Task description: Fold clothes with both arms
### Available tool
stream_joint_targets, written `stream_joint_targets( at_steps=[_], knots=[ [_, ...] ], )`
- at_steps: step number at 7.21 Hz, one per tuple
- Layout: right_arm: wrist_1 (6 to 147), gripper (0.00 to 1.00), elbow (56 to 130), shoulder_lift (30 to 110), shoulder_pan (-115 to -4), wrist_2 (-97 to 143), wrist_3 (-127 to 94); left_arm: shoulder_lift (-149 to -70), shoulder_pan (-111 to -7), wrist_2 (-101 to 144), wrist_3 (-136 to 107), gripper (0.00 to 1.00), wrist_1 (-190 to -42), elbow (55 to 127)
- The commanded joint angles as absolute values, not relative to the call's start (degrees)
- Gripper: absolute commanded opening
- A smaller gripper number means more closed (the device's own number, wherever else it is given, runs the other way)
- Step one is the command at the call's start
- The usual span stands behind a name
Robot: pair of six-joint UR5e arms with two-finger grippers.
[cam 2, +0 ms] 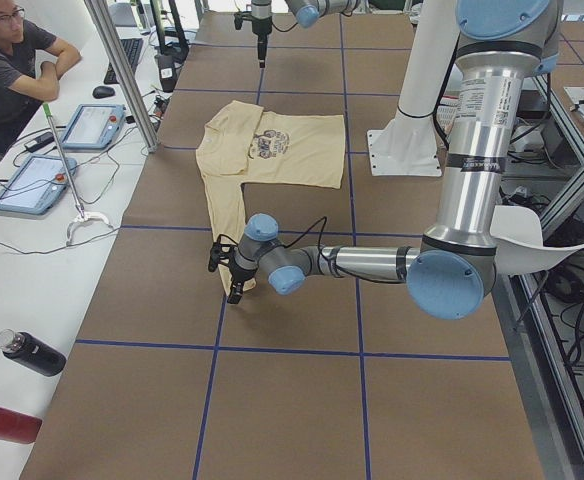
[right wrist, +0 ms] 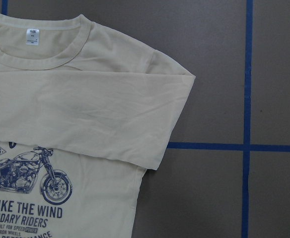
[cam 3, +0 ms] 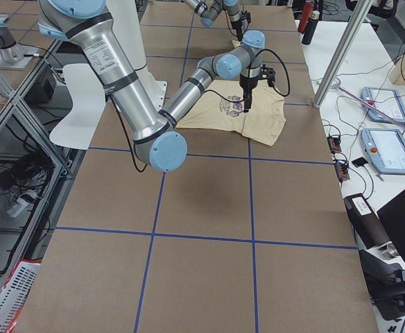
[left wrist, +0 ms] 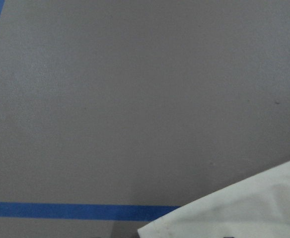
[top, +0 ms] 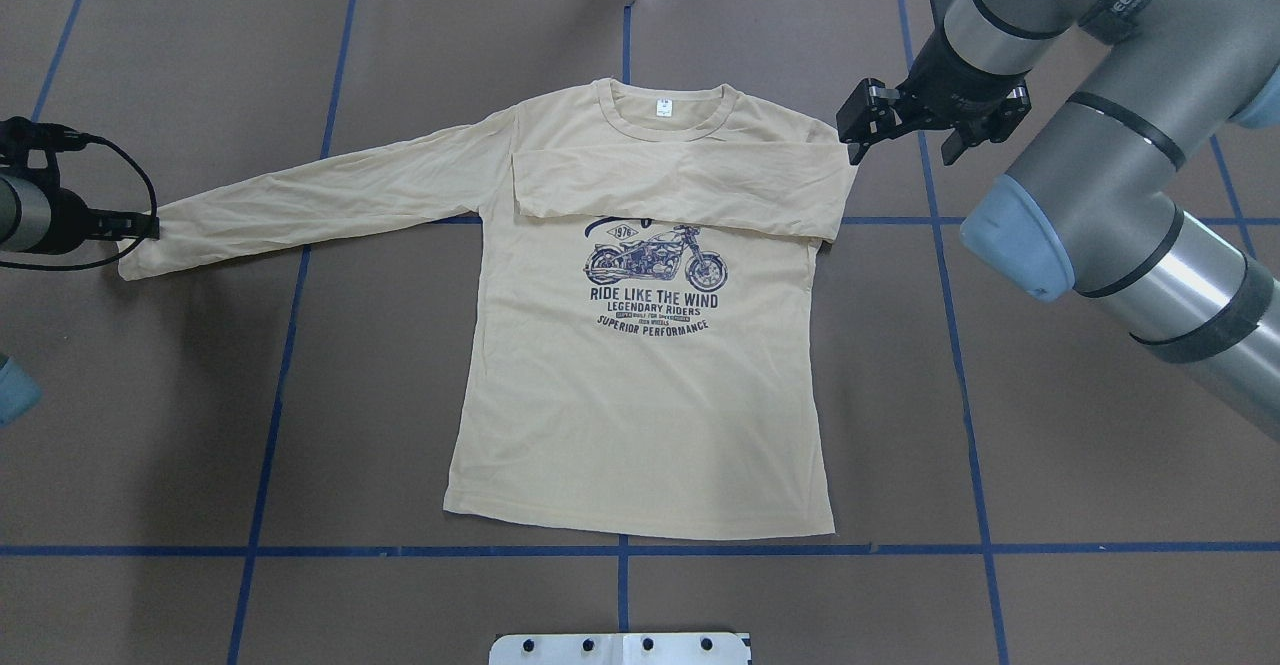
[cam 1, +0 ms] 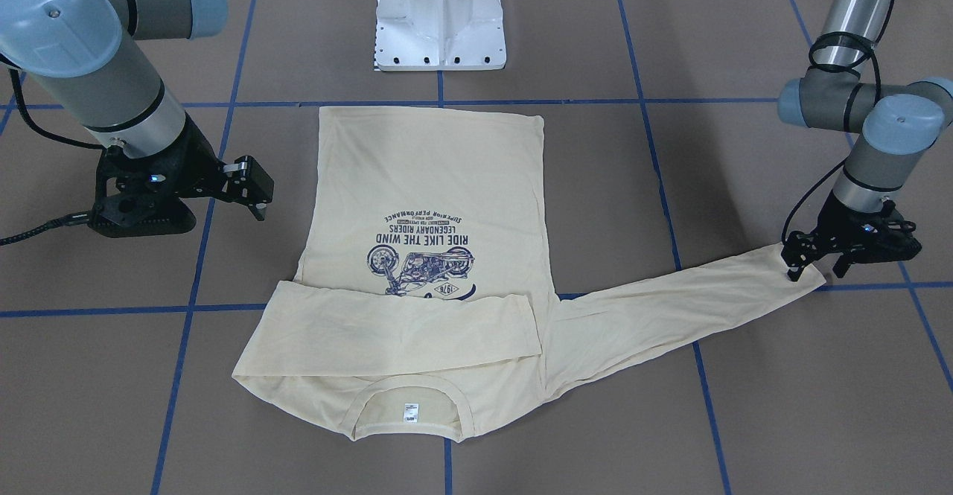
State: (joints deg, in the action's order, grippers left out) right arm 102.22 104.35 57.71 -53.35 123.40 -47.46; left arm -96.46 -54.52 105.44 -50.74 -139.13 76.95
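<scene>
The pale cream-yellow shirt [top: 640, 385] lies flat, print up, neck tag [top: 662, 110] at the far edge. One sleeve [top: 680, 185] is folded across the chest and covers the top of the motorcycle print. The other sleeve [top: 320, 195] stretches out flat toward my left. My left gripper [cam 1: 817, 270] is low at that sleeve's cuff [cam 1: 808, 275] with its jaws apart; the cuff lies on the table and its corner shows in the left wrist view [left wrist: 234, 215]. My right gripper [top: 900, 150] is open and empty, hovering beside the shirt's folded shoulder [right wrist: 175, 79].
The white pedestal base [cam 1: 441, 26] stands at the robot's edge of the brown table, which is marked with blue tape lines [top: 620, 549]. Along the far side are a metal post [cam 2: 122, 75], tablets [cam 2: 92, 125], bottles [cam 2: 27, 352] and a seated operator [cam 2: 12, 60].
</scene>
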Motion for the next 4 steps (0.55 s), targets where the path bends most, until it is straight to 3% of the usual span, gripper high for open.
stream_joint_targets(
  at_steps=[1, 2, 4],
  knots=[
    [102.22, 1.0, 104.41, 57.83, -53.52, 123.4, -47.46, -96.5, -54.58, 105.56, -50.8, 0.49, -139.13, 77.08],
    [102.22, 1.0, 104.41, 57.92, -53.61, 123.4, -47.37, -96.59, -54.58, 105.56, -50.8, 0.34, -139.13, 77.25],
    [102.13, 1.0, 104.41, 58.36, -53.96, 123.49, -47.37, -96.68, -54.67, 105.64, -50.89, 0.23, -139.22, 77.34]
  ],
)
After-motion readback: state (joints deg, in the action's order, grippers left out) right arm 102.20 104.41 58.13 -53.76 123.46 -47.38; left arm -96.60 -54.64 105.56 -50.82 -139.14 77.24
